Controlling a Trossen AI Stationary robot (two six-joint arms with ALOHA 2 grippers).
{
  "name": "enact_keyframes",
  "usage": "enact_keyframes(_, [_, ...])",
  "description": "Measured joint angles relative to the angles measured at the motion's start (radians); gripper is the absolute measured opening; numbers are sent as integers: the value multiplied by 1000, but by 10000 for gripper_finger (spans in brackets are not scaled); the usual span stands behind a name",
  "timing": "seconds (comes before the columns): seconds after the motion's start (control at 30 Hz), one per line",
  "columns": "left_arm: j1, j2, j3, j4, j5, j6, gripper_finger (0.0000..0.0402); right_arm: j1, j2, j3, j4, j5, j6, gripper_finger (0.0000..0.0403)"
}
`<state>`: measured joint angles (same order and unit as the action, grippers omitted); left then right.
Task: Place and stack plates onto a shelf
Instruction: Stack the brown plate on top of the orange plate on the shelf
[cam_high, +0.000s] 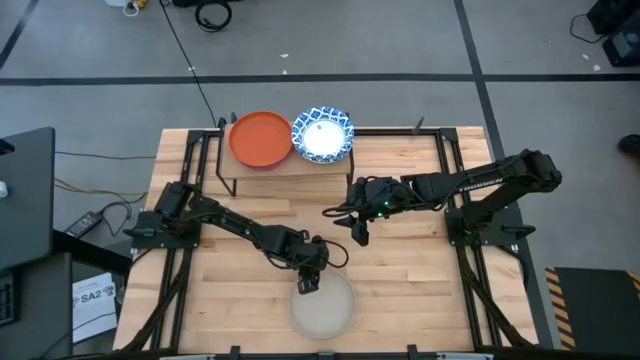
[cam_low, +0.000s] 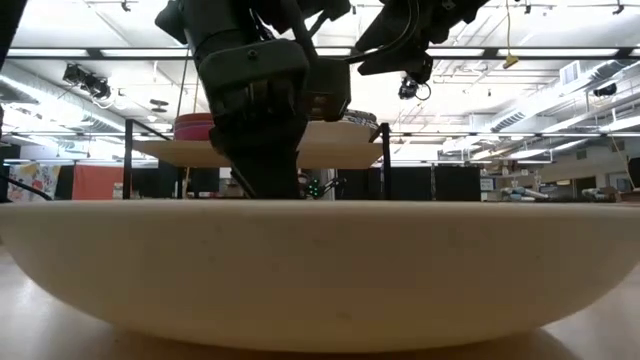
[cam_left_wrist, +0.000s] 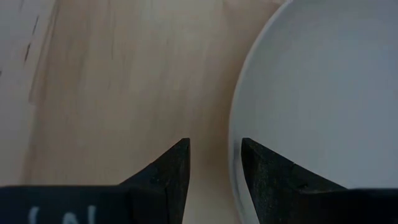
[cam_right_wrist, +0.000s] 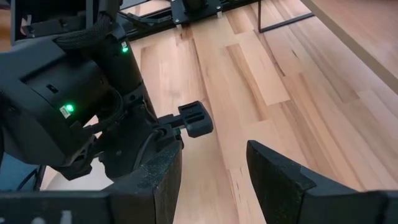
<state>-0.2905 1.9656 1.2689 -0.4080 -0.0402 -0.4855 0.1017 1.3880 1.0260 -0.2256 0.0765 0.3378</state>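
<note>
A beige plate (cam_high: 325, 310) rests flat on its underside on the wooden table near the front edge, filling the low view (cam_low: 320, 270). My left gripper (cam_high: 308, 284) is open and points steeply down at the plate's far left rim (cam_left_wrist: 233, 140). One finger stands over the plate's inside and the other outside the rim. On the shelf (cam_high: 300, 167) at the table's far side sit an orange plate (cam_high: 262, 138) and a white plate with a blue pattern (cam_high: 322, 135), side by side. My right gripper (cam_high: 360, 235) hangs open above the table's middle, holding nothing.
The shelf stands on thin black legs (cam_low: 385, 160) at the back, behind the beige plate. In the right wrist view my left arm (cam_right_wrist: 74, 118) shows close ahead of the right gripper (cam_right_wrist: 214, 168). Bare wood (cam_high: 420, 290) lies to the plate's right.
</note>
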Motion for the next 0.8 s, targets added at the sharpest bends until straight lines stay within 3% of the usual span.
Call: enact_keyframes(0.8, [0, 0, 0, 10, 14, 0, 74, 0, 0, 0, -1, 0, 0, 187])
